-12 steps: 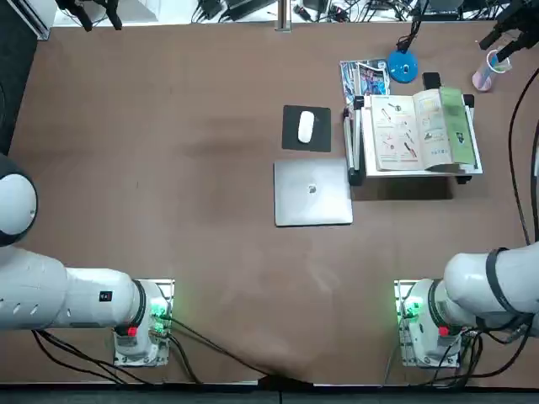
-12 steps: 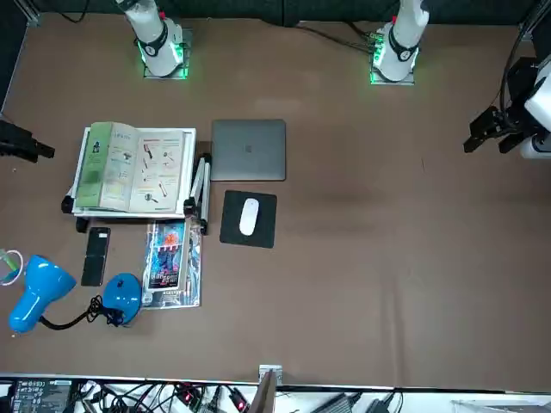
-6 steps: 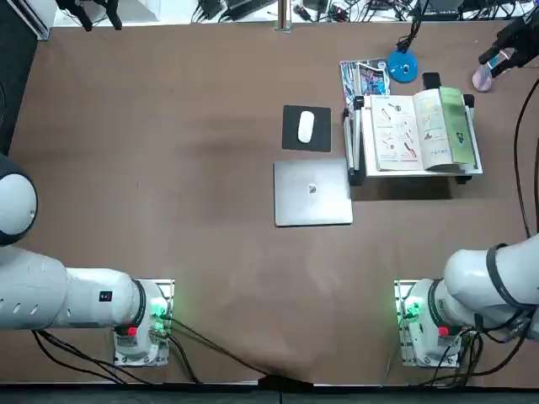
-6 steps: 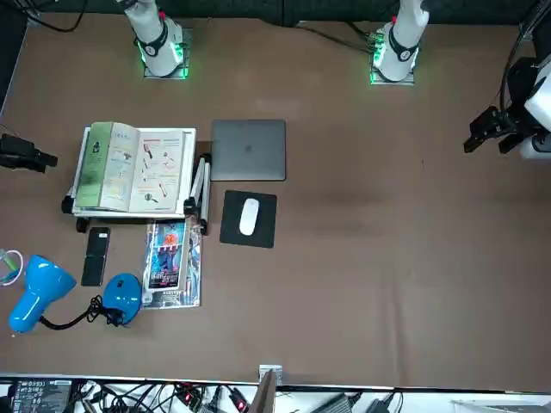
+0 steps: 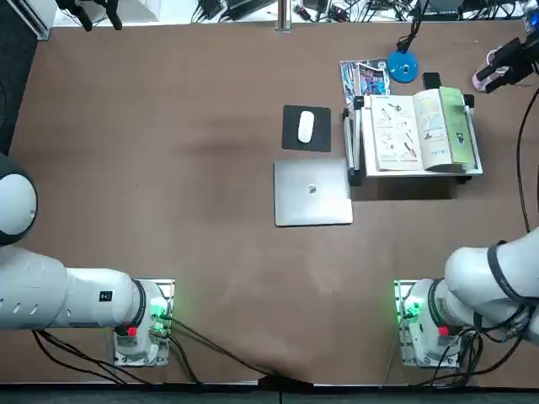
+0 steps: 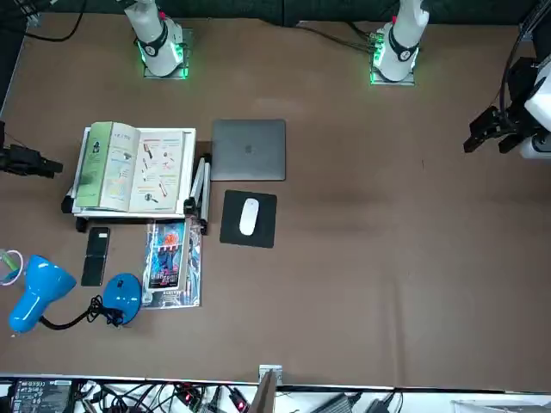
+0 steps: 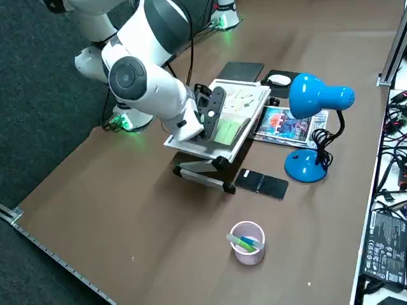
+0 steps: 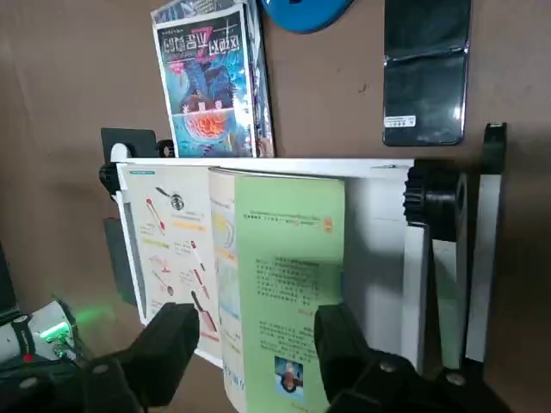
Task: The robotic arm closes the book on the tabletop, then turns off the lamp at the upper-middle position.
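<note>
Brown, matte and broad, the counter (image 6: 344, 258) fills most of the front view, with a closed laptop (image 6: 249, 151) at upper middle. At the left of that frame we find the book (image 6: 156, 176) lying open on a raised white stand (image 6: 190, 159), its pages spread and its green cover folded out to one side. We can call nothing finished so far: the closing has still to be done, and the lamp comes after it.

Our right gripper (image 8: 257, 322) has its jaws spread, with nothing pinched between them; the wrist view looks past them onto the green cover. From the right side view, where the robotic arm (image 7: 149, 89) reaches in from the upper left of the frame, we judge that we are lining up on that cover side, so the task is in its opening stage. What the first step seems to need is for us to get hold of the cover edge and fold it across the pages without pushing the book over the stand.

As for the lamp (image 7: 304, 166), it stands at the right of that same frame, beyond the phone (image 7: 261, 183), with its blue head raised. Nothing of ours touches it. Whether it is lit we cannot tell, so the switching-off remains wholly ahead of us.
</note>
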